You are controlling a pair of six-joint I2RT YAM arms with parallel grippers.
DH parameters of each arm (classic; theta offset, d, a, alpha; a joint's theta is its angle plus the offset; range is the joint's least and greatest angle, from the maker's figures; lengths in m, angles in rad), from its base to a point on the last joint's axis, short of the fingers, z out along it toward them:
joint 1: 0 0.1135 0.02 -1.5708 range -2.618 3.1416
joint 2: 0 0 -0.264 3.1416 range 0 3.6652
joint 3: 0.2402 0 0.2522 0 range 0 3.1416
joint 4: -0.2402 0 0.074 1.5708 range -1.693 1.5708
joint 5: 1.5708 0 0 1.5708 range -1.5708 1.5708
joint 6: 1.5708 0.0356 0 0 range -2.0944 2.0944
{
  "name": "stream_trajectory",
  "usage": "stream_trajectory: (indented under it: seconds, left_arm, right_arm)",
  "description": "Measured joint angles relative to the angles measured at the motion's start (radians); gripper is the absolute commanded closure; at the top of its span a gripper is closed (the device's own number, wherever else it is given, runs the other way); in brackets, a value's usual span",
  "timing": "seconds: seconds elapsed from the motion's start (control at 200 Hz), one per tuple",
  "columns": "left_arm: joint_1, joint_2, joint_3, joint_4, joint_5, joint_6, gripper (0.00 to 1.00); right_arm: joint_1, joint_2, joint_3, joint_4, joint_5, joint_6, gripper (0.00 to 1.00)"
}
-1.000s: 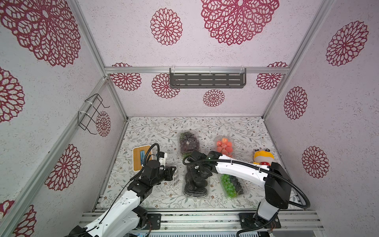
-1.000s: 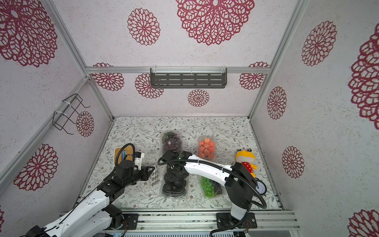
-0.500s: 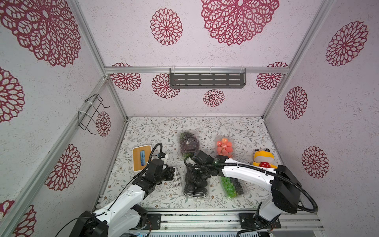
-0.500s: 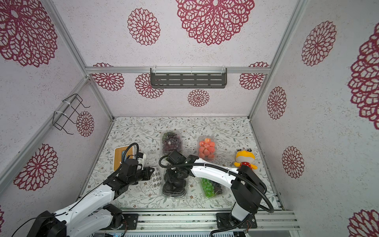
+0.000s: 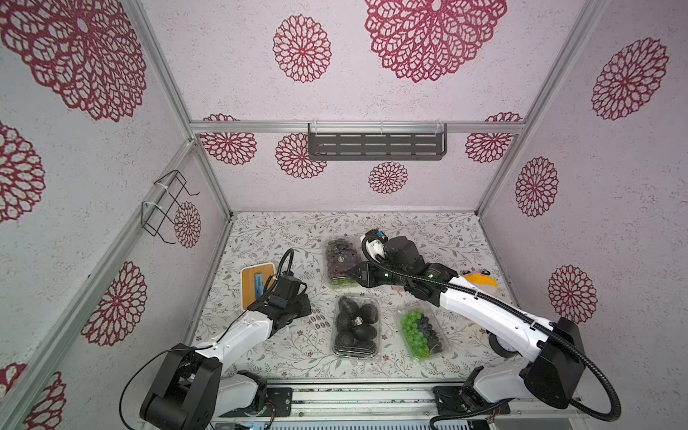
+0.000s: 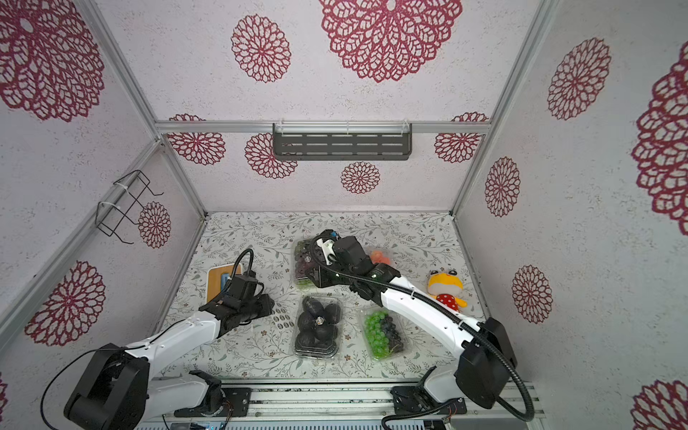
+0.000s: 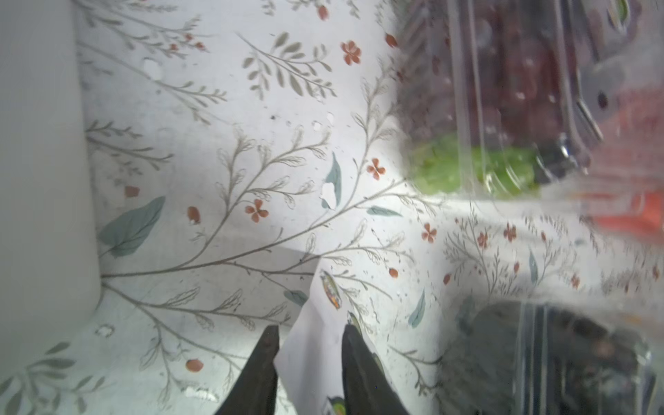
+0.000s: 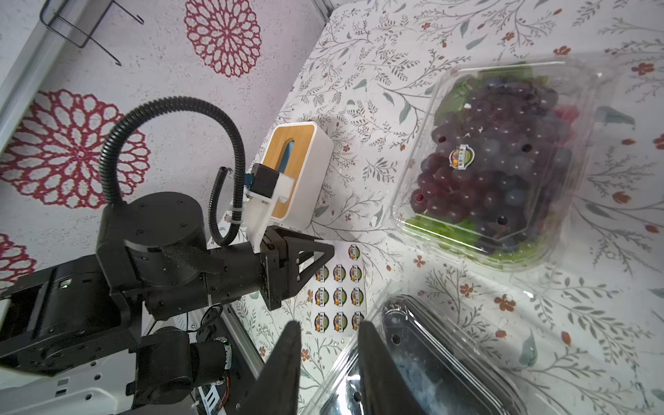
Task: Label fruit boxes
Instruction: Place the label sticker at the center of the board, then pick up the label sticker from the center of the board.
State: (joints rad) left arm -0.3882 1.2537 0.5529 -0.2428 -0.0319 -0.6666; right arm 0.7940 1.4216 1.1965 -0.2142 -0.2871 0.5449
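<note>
Four clear fruit boxes lie on the floral table. The purple grapes box (image 5: 338, 260) (image 8: 492, 161) carries a round sticker (image 8: 461, 157). The black fruit box (image 5: 356, 327) has a sticker (image 5: 358, 320) on its lid. The green-and-black grapes box (image 5: 420, 333) sits to its right. The strawberry box (image 6: 379, 256) is mostly hidden behind my right arm. My right gripper (image 5: 353, 277) (image 8: 328, 327) is open and empty, hovering between the purple grapes box and the black fruit box. My left gripper (image 5: 307, 301) (image 7: 309, 332) is open, with the corner of the sticker sheet (image 8: 339, 287) lying loose between its fingers.
A white box with a wooden lid (image 5: 257, 284) stands at the left wall behind my left arm. A yellow plush toy (image 6: 445, 288) lies at the right. A wire rack (image 5: 167, 204) hangs on the left wall and a grey shelf (image 5: 376, 145) on the back wall.
My right gripper has risen off the black fruit box and moved back toward the purple grapes box, leaving a sticker on the lid. My left gripper's jaws have opened off the sticker sheet.
</note>
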Motion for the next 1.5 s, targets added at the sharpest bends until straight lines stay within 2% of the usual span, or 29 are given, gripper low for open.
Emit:
stream_trajectory:
  seconds: [0.12, 0.255, 0.42, 0.45, 0.495, 0.69, 0.871, 0.991, 1.246, 1.316, 1.501]
  left_arm:
    - [-0.023, 0.007, 0.04, -0.061, -0.074, -0.045, 0.3]
    - [-0.107, 0.05, 0.127, -0.155, -0.159, -0.097, 0.23]
    - [-0.181, 0.105, 0.147, -0.176, -0.159, -0.179, 0.1]
    - [-0.189, 0.12, 0.146, -0.176, -0.151, -0.195, 0.04]
    - [-0.198, 0.146, 0.146, -0.171, -0.138, -0.214, 0.03]
    - [-0.26, 0.325, 0.256, -0.254, -0.173, -0.295, 0.04]
    - [-0.299, 0.407, 0.323, -0.37, -0.253, -0.39, 0.08]
    - [-0.334, 0.426, 0.351, -0.447, -0.298, -0.462, 0.07]
    - [-0.369, 0.409, 0.329, -0.479, -0.326, -0.524, 0.04]
    - [-0.37, 0.394, 0.302, -0.447, -0.323, -0.531, 0.08]
    - [-0.37, 0.335, 0.208, -0.323, -0.334, -0.52, 0.31]
  right_arm:
    - [-0.028, 0.011, 0.002, 0.005, -0.058, -0.034, 0.7]
    - [-0.077, -0.002, 0.003, 0.029, -0.088, -0.067, 0.69]
    - [-0.155, -0.061, -0.001, 0.042, -0.127, -0.107, 0.69]
    - [-0.17, -0.077, -0.006, 0.047, -0.134, -0.111, 0.69]
    - [-0.193, -0.106, -0.014, 0.055, -0.141, -0.122, 0.69]
    - [-0.277, -0.234, -0.086, 0.085, -0.167, -0.156, 0.66]
    - [-0.318, -0.283, -0.132, 0.095, -0.175, -0.158, 0.66]
    - [-0.321, -0.287, -0.146, 0.113, -0.2, -0.152, 0.65]
    - [-0.322, -0.287, -0.147, 0.129, -0.22, -0.152, 0.65]
    - [-0.322, -0.287, -0.148, 0.132, -0.223, -0.152, 0.65]
    - [-0.322, -0.288, -0.153, 0.143, -0.228, -0.151, 0.65]
